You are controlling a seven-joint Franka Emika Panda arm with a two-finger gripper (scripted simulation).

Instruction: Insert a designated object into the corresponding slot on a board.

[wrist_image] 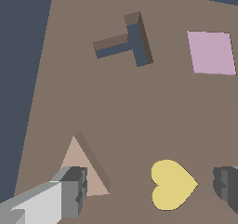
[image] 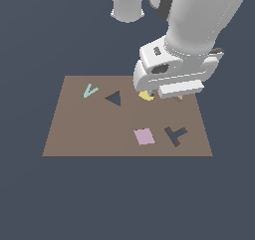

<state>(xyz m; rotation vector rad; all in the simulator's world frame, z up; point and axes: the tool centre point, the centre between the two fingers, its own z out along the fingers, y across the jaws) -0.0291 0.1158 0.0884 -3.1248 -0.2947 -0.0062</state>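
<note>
The tan triangle piece (wrist_image: 83, 165) lies flat on the brown board (image: 84, 129). In the exterior view only a sliver of the triangle (image: 179, 98) shows under the hand. My gripper (wrist_image: 148, 189) is open and empty, low over the board. One finger (wrist_image: 69, 190) overlaps the triangle's lower edge. The other finger (wrist_image: 227, 187) is beyond the yellow heart (wrist_image: 172, 183), so the heart lies between the fingers. The dark navy triangular slot (image: 114, 98) is at the board's far side, toward the exterior view's left of the gripper (image: 162, 92), and out of the wrist view.
A pink square (image: 144, 136) and a dark T-shaped cut-out (image: 175, 134) are on the board's near side. A pale cyan V shape (image: 89, 90) lies by the far corner at the exterior view's left. The arm's body hides the board's far corner at the exterior view's right.
</note>
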